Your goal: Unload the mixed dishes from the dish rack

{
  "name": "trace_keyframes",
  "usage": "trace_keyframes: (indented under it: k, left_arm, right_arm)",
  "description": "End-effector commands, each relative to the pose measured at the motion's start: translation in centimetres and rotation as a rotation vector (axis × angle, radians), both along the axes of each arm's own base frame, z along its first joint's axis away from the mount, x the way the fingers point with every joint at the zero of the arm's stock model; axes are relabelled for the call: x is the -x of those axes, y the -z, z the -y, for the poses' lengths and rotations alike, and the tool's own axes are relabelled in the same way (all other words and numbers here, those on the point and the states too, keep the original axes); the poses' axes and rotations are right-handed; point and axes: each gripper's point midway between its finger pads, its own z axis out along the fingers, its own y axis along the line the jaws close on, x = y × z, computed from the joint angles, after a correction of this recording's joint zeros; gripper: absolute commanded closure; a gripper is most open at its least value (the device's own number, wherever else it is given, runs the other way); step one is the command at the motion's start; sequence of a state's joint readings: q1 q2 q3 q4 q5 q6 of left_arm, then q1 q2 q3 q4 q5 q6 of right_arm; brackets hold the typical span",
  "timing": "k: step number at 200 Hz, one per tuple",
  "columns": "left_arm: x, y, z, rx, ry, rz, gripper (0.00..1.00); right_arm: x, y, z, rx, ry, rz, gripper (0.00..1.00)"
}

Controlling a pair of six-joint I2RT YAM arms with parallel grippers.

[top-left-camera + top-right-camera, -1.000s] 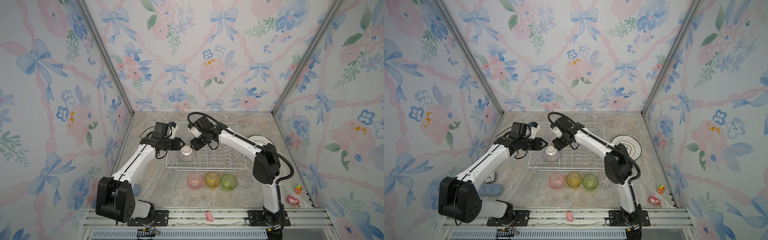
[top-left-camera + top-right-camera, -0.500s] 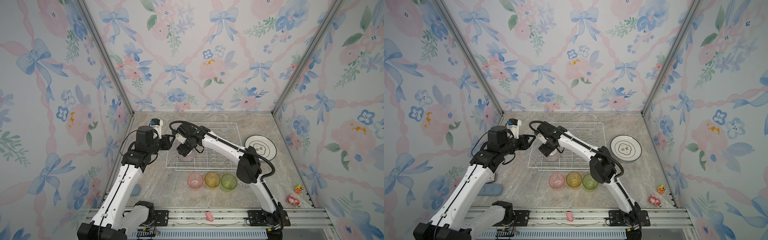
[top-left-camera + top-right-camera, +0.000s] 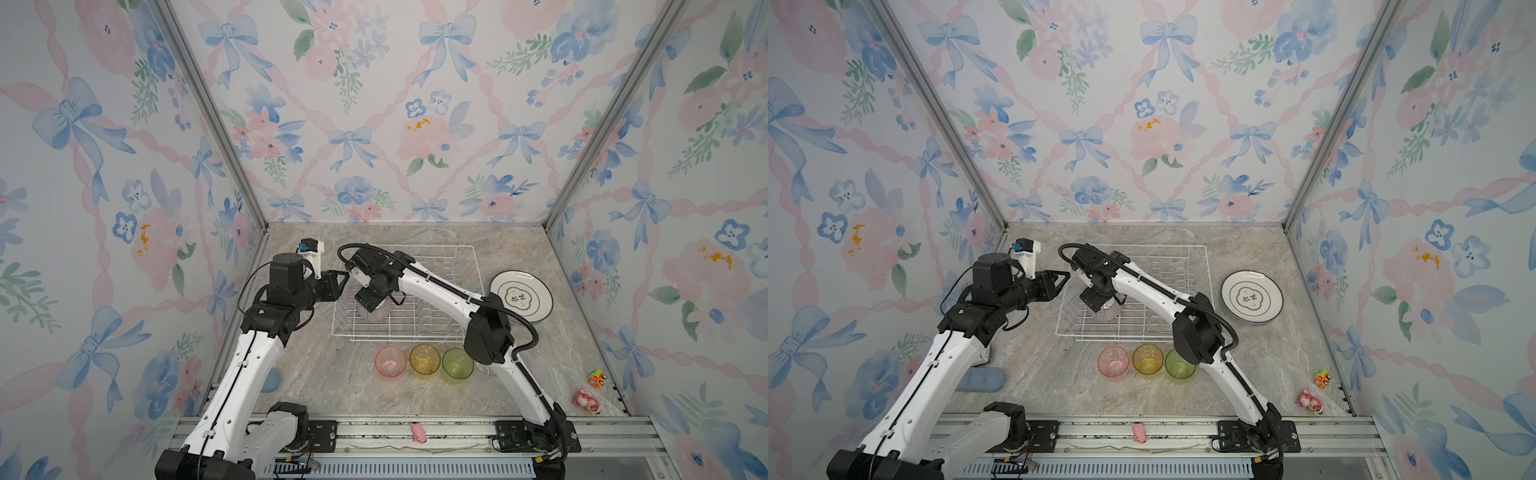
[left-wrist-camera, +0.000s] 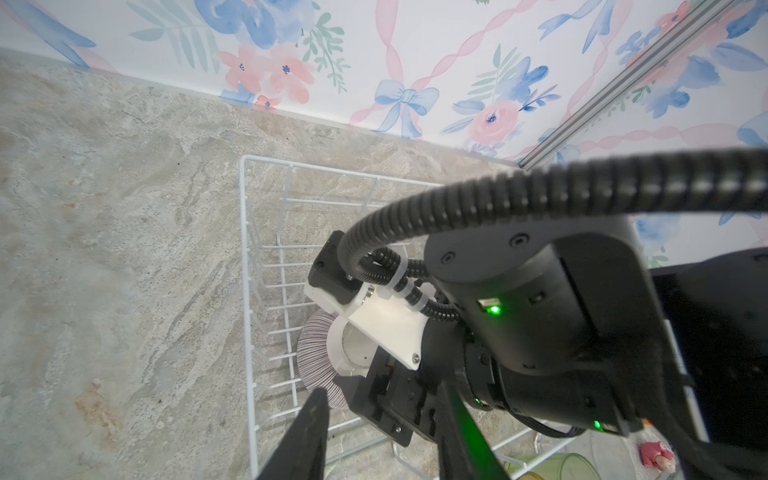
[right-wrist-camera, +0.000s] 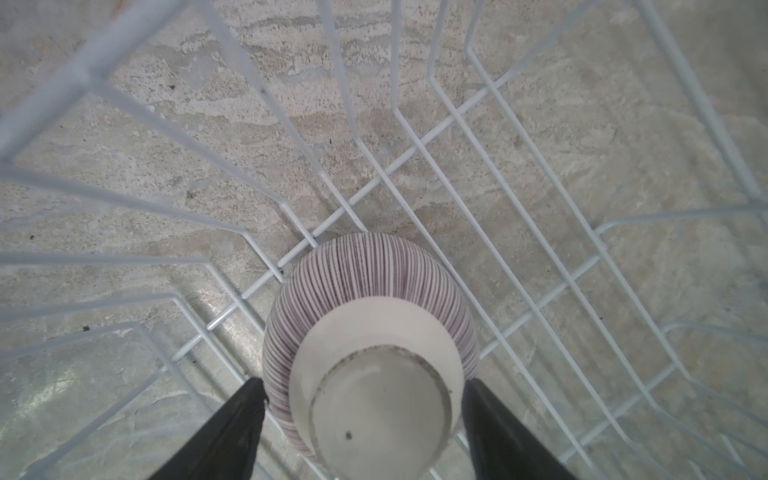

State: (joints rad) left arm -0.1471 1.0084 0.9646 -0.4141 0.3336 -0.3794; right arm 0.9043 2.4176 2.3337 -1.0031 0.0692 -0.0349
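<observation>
I'm holding the right end effector (image 5: 363,388) straight above the upturned bowl (image 5: 365,282), fingers (image 5: 232,432) spread astride it; grip contact unclear.

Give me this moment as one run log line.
step: pickup | right gripper: jaws either side of upturned striped bowl in dish rack, contact unclear | left gripper: open, empty, beside rack | out: plate stack, tumblers

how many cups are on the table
3 visible: pink cup, yellow cup, green cup, in a row before the rack. A clear fourth may be hidden behind the right arm.
</observation>
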Motion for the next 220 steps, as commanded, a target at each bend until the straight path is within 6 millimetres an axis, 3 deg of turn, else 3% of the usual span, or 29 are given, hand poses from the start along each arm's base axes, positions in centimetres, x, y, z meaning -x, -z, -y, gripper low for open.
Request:
trace_keyframes:
  k: [1,22,58,95,161,220]
  left_arm:
    - [0.3,-0.1,0.0,0.009,0.009,0.006,0.61]
    - [0.4,0.0,0.0,0.008,0.011,0.006,0.61]
    - [0.5,0.4,0.1,0.01,0.02,-0.006,0.61]
    - [0.4,1.4,0.5,0.016,0.042,-0.038,0.6]
    - [0.8,4.2,2.3,0.033,0.124,-0.129,0.61]
    - [1.0,9.7,6.0,-0.048,0.237,-0.307,0.61]
  right_arm:
    - [0.1,0.9,1.0,0.058,0.014,-0.023,0.26]
    - [0.0,0.9,1.3,0.064,0.015,-0.021,0.33]
    - [-0.2,1.1,2.0,0.082,0.018,-0.031,0.56]
    - [0.4,1.1,3.7,0.132,0.009,-0.058,0.66]
    - [0.6,-0.6,7.0,0.141,0.058,-0.034,0.79]
    - [1.3,-1.3,10.0,0.135,0.1,-0.025,0.81]
